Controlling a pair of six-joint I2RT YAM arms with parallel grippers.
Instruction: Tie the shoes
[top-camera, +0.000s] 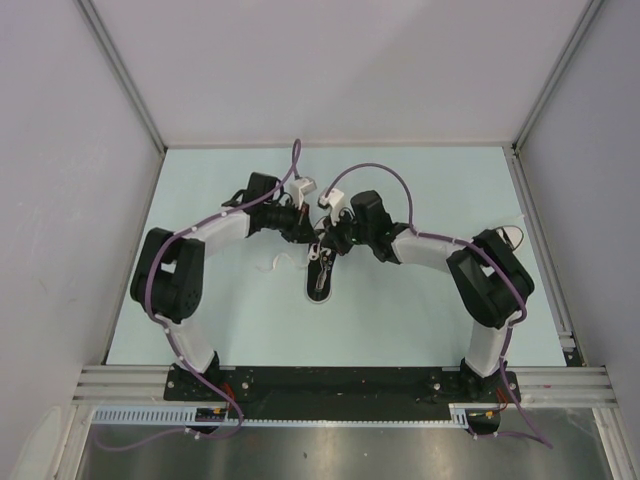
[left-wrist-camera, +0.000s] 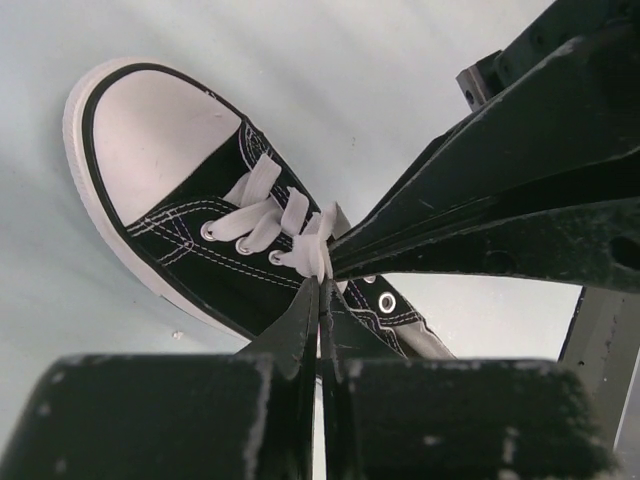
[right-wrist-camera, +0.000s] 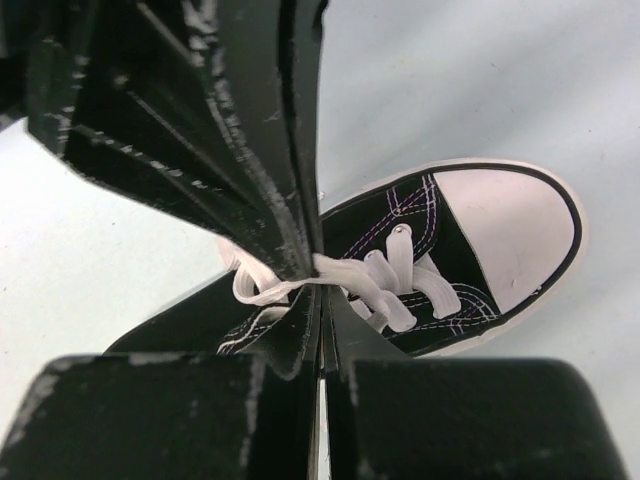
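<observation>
Left gripper (left-wrist-camera: 319, 292) is clamping its two fingers flat together on a strand of the white laces (left-wrist-camera: 262, 214), at the upper end of the lacing; no gap is showing between the jaws. Right gripper (right-wrist-camera: 320, 295) is doing likewise, clenched on the laces from the opposite side, so the two sets of fingertips are standing almost tip to tip over the throat of the shoe (left-wrist-camera: 190, 222).

The shoe is lying directly beneath and just beyond both grippers, sole down on the table (top-camera: 420, 300). Its long axis is running away from each set of fingertips. The white toe cap (left-wrist-camera: 150, 140) is sitting ahead and to the left of the left gripper, and ahead and to the right of the right gripper. The heel end is passing out of sight under the fingers. In the overhead view that axis is pointing roughly from the arm bases toward the far wall, and the two arms are flanking it, neither plainly nearer.

A small loop of lace (right-wrist-camera: 250, 285) is bulging out just left of the right gripper. A slack tail (top-camera: 272, 266) is lying on the table on the left gripper's side of the shoe.

By this reading, the coming move is the right gripper opening to let go of the lace, while the left is keeping its hold. No finished bow is showing yet.
</observation>
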